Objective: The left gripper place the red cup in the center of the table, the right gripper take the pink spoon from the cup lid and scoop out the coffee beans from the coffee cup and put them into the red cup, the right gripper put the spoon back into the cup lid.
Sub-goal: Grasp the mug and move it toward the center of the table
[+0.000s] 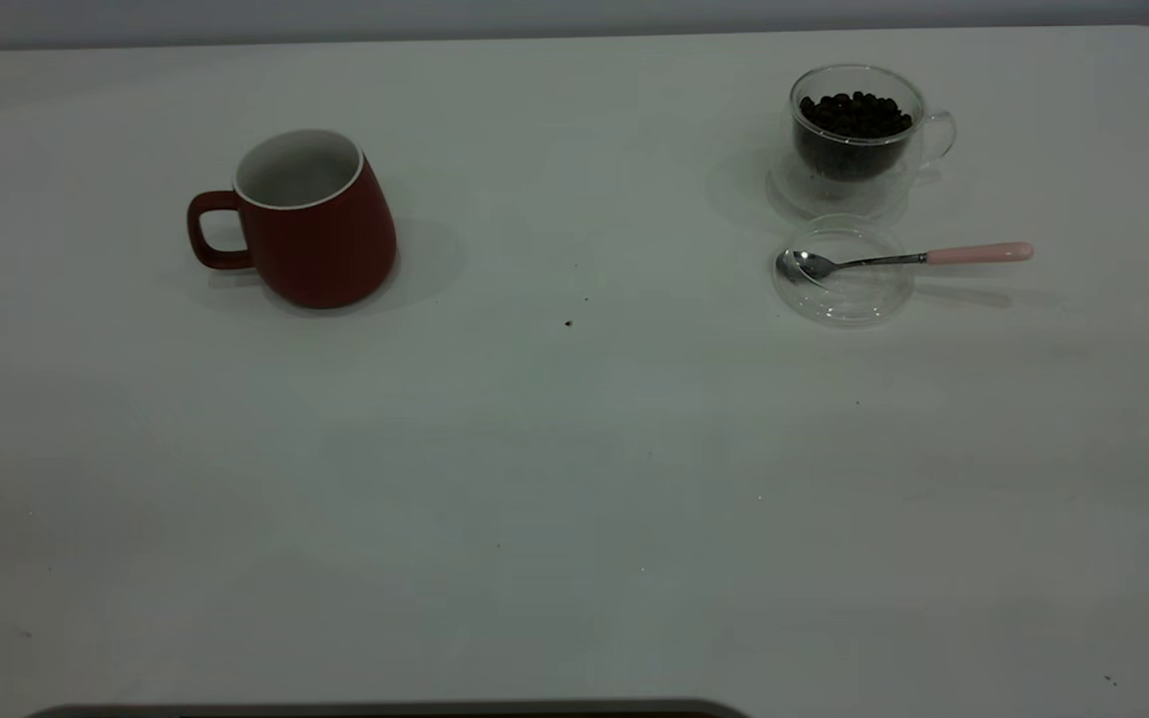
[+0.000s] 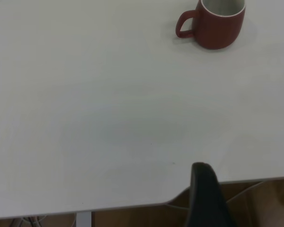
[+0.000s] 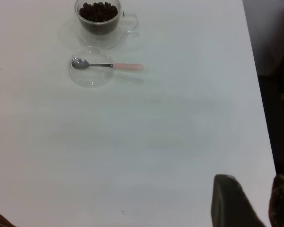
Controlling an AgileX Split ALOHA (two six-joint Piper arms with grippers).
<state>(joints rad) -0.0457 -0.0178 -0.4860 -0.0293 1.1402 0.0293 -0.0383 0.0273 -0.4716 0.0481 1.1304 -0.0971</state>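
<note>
Two grippers are in our charge, and neither is at work yet. Of the left gripper [image 2: 207, 198] we see only one dark finger at the near table edge in its wrist view, so we cannot tell how wide it stands; it holds nothing. The right gripper [image 3: 255, 201] shows two dark fingers with a gap between them, slightly parted and empty, also back near the table edge.

In the exterior view, the dark red ceramic cup with a white inside [image 1: 313, 221] stands upright at about 10 o'clock from the table's middle, its handle turned to 9 o'clock. We judge that this handle side is easy for the left arm to reach, and that the cup has not yet been moved to the centre.

At about 2 o'clock stands the clear double-walled glass coffee cup full of dark coffee beans [image 1: 854, 135]. Just beside it, at its 6 o'clock, lies the round transparent cup lid [image 1: 842, 271]. The metal spoon with a pink handle [image 1: 909, 258] rests with its bowl in the lid and its handle pointing out over the rim to 3 o'clock, which gives the right gripper a free part to take.

The white table [image 1: 574, 499] between the cups carries only a few small dark specks [image 1: 569, 323]. Nothing stands in the way of either arm.
</note>
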